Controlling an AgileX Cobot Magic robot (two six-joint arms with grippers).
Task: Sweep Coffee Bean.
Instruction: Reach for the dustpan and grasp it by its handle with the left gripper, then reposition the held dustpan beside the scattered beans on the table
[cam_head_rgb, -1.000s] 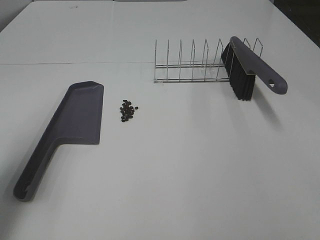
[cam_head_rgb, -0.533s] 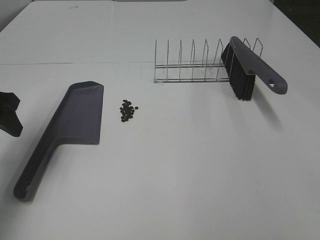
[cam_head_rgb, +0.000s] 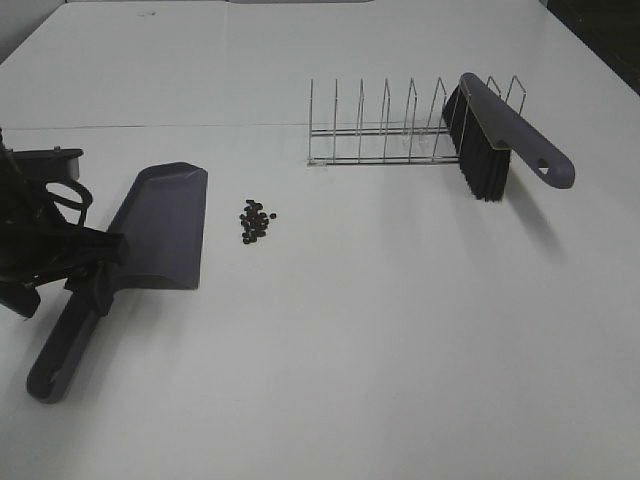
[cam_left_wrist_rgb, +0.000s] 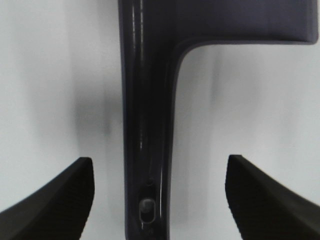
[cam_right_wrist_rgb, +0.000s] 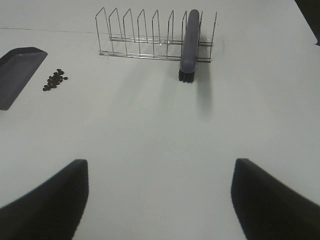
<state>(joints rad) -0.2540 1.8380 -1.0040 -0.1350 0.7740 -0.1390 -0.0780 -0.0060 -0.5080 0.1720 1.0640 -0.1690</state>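
Exterior high: white matte counter (cam_head_rgb: 380, 340), dark room at upper right. Dark brown coffee beans (cam_head_rgb: 256, 222) cluster left of centre beside grey-purple plastic dustpan (cam_head_rgb: 165, 225). Left fingers (cam_left_wrist_rgb: 55, 200) gape astride its handle, not gripping; right fingers (cam_right_wrist_rgb: 47, 200) spread, empty.

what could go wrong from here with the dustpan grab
1. The left gripper straddles the dustpan handle with jaws open; closing off-centre could swivel the dustpan into the coffee beans lying close beside it, scattering them.
2. The brush leans in the wire rack; lifting it carelessly might drag the rack.
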